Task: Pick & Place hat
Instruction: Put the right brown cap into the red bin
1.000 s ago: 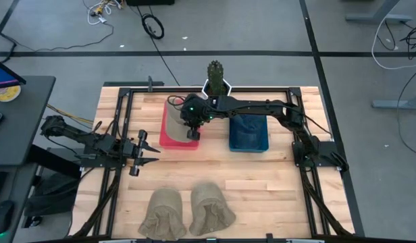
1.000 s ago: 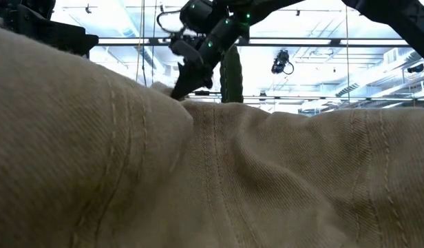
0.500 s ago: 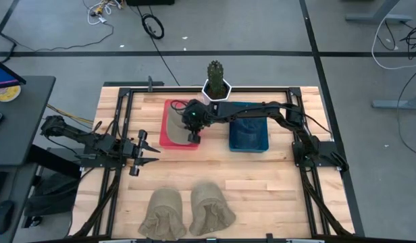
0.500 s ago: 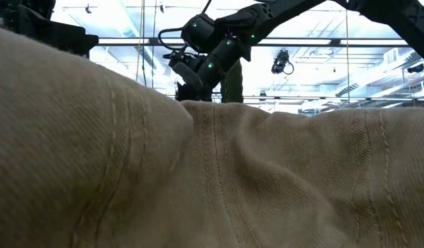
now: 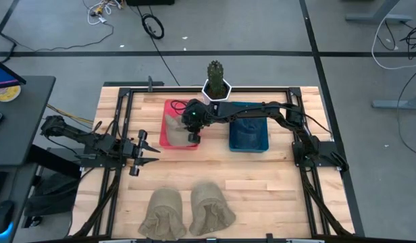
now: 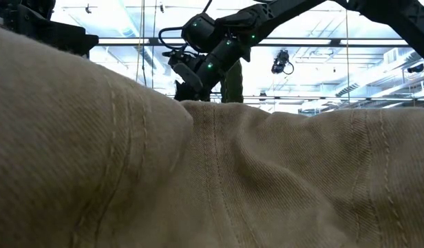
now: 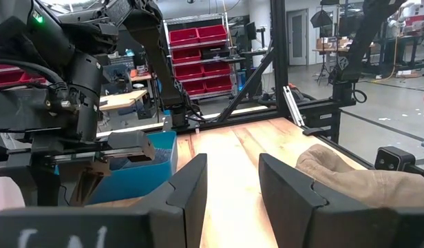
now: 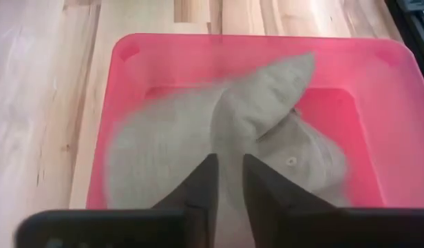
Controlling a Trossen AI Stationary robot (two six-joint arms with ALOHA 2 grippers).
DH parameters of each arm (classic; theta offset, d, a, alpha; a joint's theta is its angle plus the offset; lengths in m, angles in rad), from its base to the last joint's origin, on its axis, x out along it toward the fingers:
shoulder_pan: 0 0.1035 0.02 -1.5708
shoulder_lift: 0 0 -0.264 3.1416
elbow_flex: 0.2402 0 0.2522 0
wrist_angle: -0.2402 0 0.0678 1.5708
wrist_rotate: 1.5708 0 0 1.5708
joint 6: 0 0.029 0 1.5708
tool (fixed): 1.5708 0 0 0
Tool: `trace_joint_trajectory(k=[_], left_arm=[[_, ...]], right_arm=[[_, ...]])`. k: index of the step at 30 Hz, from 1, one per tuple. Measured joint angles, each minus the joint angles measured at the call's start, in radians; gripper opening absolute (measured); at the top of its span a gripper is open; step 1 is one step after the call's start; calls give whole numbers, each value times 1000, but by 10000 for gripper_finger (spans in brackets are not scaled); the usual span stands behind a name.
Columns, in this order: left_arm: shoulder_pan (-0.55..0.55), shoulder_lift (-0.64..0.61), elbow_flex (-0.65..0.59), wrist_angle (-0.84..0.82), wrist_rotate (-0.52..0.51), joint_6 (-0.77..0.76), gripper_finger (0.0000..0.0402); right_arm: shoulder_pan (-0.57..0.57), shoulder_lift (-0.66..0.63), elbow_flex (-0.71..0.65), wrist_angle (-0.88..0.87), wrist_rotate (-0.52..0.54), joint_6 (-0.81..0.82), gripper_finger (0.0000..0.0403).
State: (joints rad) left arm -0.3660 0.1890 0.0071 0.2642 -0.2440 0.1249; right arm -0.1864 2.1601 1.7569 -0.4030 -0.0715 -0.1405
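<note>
Since 1 second ago our right gripper (image 5: pixel 192 137) has dropped over the pink plastic bin (image 8: pixel 136 55), jaws slightly parted above the soft, light tan fabric hat (image 8: pixel 198 138) inside, best pinched at a fold, while our left gripper (image 5: pixel 142 154), beside the bin, idles parted and empty.

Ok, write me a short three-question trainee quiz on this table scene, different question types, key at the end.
1. True or false: a tan hat lies in the pink bin.
2. Which arm reaches over the pink bin? A) left B) right C) neither
3. Fill in: besides that one, ___ more tan hats lie at the table's near edge.

Key: 1 true. 2 B: the right pincer hangs over the pink bin, while the left pincer waits, open, at the table's left side. 3 two.
</note>
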Motion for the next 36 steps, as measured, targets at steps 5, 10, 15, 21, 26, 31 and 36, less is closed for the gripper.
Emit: trace_joint_trajectory(k=[5,10,15,21,26,31,36], left_arm=[[0,0,0,0,0,0,135],[0,0,0,0,0,0,135],[0,0,0,-2,0,0,135],[0,0,0,-2,0,0,135],[0,0,0,-3,0,-1,135],[0,0,0,-4,0,0,135],[0,0,0,-5,0,-1,135]], right_arm=[[0,-5,0,7,3,7,131],[3,-55,0,-11,0,54,167],[17,-122,0,-71,0,120,180],[84,-201,0,-232,0,207,177],[187,-231,0,-360,-9,238,173],[327,-231,1,-402,-16,287,173],[474,-230,1,-391,5,261,173]])
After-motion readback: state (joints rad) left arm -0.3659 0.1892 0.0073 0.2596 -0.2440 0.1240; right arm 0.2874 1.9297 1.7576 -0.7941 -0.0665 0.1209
